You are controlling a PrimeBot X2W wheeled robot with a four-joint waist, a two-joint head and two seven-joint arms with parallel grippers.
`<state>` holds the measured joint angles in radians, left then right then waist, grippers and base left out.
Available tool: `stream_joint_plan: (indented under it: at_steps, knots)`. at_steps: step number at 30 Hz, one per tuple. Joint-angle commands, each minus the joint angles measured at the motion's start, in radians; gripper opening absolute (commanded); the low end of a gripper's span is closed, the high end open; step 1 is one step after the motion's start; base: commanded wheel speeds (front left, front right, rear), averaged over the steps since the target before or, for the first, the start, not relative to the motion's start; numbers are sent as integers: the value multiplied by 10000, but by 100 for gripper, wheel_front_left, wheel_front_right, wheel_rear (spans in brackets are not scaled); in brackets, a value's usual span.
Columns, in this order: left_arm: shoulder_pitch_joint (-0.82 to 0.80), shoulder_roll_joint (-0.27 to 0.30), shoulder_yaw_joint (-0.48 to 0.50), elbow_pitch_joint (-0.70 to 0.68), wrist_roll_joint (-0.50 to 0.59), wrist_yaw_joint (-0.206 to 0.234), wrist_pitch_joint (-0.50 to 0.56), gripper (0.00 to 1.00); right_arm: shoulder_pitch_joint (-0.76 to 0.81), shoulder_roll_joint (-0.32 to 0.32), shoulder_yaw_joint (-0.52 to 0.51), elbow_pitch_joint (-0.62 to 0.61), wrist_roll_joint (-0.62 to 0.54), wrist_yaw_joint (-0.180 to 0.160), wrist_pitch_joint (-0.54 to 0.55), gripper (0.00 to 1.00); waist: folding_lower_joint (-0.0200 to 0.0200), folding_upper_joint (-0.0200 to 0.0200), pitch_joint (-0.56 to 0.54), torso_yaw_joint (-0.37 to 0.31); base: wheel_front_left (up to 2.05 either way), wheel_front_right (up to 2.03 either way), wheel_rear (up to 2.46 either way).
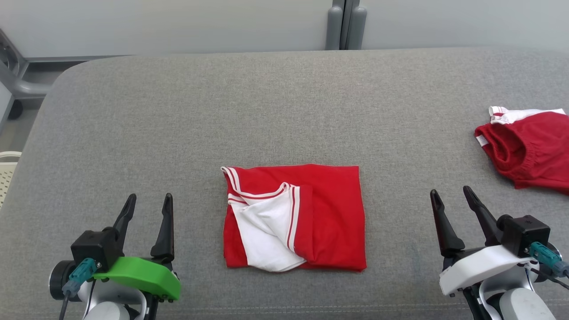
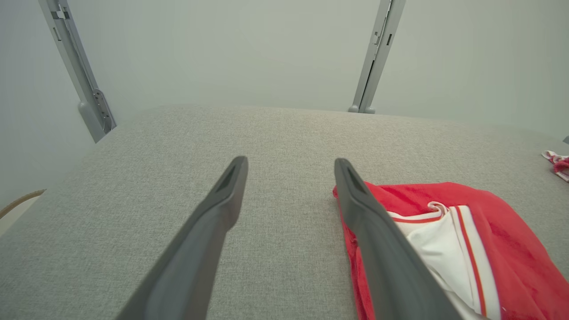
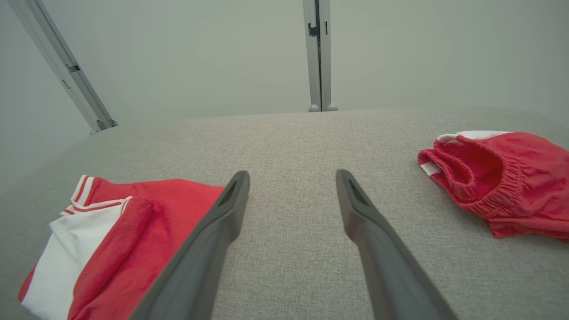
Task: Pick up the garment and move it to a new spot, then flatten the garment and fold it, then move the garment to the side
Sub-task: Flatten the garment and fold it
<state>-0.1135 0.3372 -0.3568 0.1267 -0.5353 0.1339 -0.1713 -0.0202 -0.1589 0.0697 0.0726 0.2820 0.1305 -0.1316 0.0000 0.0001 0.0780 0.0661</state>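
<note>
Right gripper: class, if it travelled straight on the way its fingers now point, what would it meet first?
Probably nothing: ahead of the open right gripper lies bare grey cushion up to its far edge, though depth is unclear. The red shorts sit to its right, the folded red-and-white garment to its left.
</note>
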Motion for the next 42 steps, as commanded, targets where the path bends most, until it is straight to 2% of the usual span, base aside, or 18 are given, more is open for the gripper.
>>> stream_joint_plan:
  at_steps: [1, 7, 8, 9, 13, 17, 18, 21, 29, 35, 42]
  knots:
    - [64, 52, 24, -65, -30, 76, 25, 100, 121, -28, -11, -83, -76, 1, 32, 100, 0, -1, 27, 26, 0, 0, 0]
    - [-37, 51, -61, -140, 5, 127, 93, 100, 121, 31, -3, -220, -117, 1, 192, 100, 0, -1, 98, 155, 0, 0, 0]
    - [-77, 43, -80, -150, 8, 119, 96, 100, 105, 31, 63, -237, -79, 1, 246, 67, 0, -1, 126, 196, 0, 0, 0]
    - [-121, 37, -99, -161, 10, 105, 97, 100, 101, 21, 213, -213, 37, 1, 383, 0, 0, -1, 157, 245, 0, 0, 0]
    - [-260, 26, -117, -167, -3, 57, 75, 100, -79, -98, 529, -158, 175, 0, 512, 0, 0, -1, 285, 449, 0, 0, 0]
    - [-447, -109, -203, -163, -34, 9, 33, 100, -504, -60, 1603, 167, 463, 0, 630, 0, 0, -1, 510, 906, 0, 0, 0]
    - [-447, -109, -203, -163, -34, 9, 33, 100, -504, -60, 1603, 167, 463, 0, 630, 0, 0, -1, 510, 906, 0, 0, 0]
    - [-542, -225, -279, -79, -68, -41, -40, 100, -1068, -30, 2553, 858, 820, 0, 484, 0, 0, -1, 707, 1233, 0, 0, 0]
    - [-871, -472, -457, 279, -104, -206, -236, 100, -2346, -89, 3784, 3090, 1411, 0, 25, 0, 0, -1, 920, 1837, 0, 0, 0]
    - [-968, -522, -480, 451, -148, -241, -312, 100, -3146, -18, 4597, 4154, 1847, 0, -459, 0, 0, -1, 987, 1950, 0, 0, 0]
    - [-1080, -545, -479, 590, -169, -261, -407, 100, -3634, -83, 6531, 4196, 2688, 0, -632, 0, 0, -1, 1016, 1883, 0, 0, 0]
